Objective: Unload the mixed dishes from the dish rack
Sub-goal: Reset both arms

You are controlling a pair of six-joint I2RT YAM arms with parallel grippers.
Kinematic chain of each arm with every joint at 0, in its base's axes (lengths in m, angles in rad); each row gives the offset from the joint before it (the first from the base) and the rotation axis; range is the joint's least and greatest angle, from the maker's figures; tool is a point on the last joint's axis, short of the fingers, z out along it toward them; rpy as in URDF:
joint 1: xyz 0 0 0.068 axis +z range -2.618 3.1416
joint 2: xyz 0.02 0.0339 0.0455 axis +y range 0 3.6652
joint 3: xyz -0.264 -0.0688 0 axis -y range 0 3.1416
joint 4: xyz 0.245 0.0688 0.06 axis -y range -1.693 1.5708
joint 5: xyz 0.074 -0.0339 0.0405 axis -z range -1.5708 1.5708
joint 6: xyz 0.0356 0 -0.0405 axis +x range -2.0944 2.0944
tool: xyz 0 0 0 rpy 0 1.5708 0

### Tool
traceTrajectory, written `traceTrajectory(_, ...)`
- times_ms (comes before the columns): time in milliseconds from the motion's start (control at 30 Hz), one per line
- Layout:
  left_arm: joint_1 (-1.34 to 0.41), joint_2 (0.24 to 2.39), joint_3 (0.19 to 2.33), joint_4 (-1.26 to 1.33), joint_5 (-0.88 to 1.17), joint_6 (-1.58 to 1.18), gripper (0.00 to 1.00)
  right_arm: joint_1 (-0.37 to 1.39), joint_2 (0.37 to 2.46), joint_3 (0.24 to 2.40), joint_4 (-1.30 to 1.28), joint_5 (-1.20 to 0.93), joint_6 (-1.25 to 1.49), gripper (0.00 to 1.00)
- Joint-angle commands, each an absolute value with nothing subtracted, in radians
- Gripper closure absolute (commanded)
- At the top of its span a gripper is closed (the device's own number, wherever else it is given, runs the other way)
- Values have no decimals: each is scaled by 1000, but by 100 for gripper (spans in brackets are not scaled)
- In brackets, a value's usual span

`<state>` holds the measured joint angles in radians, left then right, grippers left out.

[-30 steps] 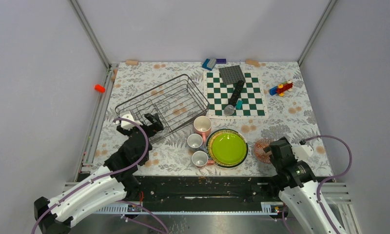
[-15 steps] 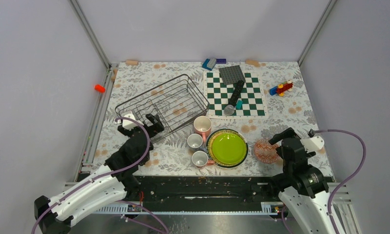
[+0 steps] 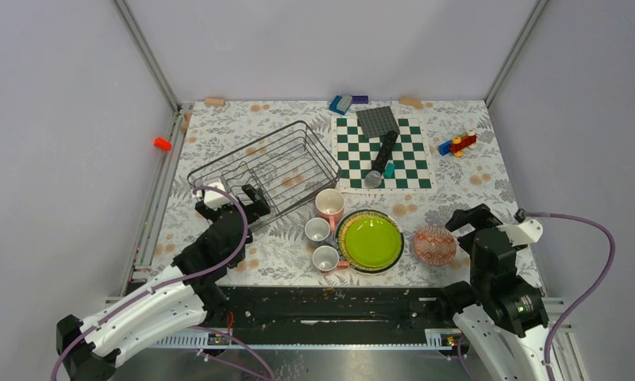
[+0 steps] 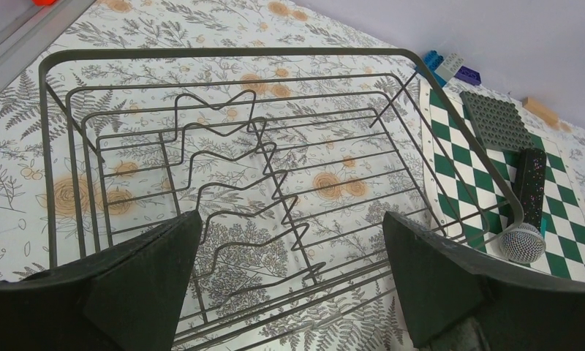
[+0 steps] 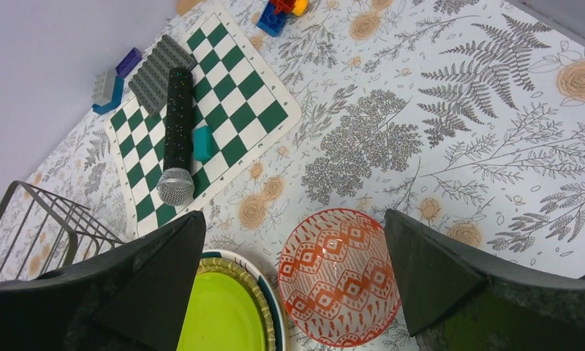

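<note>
I see a green-white checkered board (image 3: 413,159) at the back. A black microphone (image 3: 386,151) lies on it, a teal block (image 3: 389,169) just beside, and a grey studded plate (image 3: 377,121) overlaps its far edge. Coloured bricks (image 3: 457,144) sit right of the board.

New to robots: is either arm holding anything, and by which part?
Nothing is held. Left gripper open by the dish rack; right gripper open, clear of the bowl.

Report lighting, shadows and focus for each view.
Top external: even, soft light, faint shadows, dish rack sharp. Left wrist: rack wires crisp, near jaws dark and featureless. Right wrist: patterned bowl sharp, no glare, jaws likewise dark.
</note>
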<state>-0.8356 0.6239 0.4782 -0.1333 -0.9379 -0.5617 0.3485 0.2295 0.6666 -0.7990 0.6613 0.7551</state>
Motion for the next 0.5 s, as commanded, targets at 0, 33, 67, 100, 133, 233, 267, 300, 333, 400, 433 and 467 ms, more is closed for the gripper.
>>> traceTrajectory(0,-833,628,532,-133,-916,-555,1,344,237,684,-734,669,712,0)
traceTrajectory(33,-833,627,533,-135,-915,-554,1,345,247,688,-726,676,710,0)
traceTrajectory(67,-832,625,534,-133,-913,-552,1,345,255,687,-715,678,702,0)
traceTrajectory(100,-832,622,535,-133,-911,-549,1,345,262,688,-702,679,696,0)
traceTrajectory(133,-833,620,535,-135,-910,-550,1,345,267,685,-688,676,688,0)
traceTrajectory(233,-832,614,527,-140,-912,-553,1,345,260,655,-632,658,669,0)
traceTrajectory(267,-833,613,528,-141,-915,-554,1,345,256,641,-613,656,667,0)
traceTrajectory(300,-833,612,528,-141,-914,-554,1,344,252,630,-596,657,664,1)
traceTrajectory(333,-833,612,528,-139,-916,-554,1,344,250,624,-585,660,659,1)
traceTrajectory(400,-833,615,531,-137,-917,-551,1,345,252,621,-581,670,658,0)
traceTrajectory(433,-833,617,532,-138,-917,-551,1,345,254,620,-583,674,659,0)
traceTrajectory(467,-833,620,532,-138,-917,-551,1,345,254,617,-584,677,661,0)
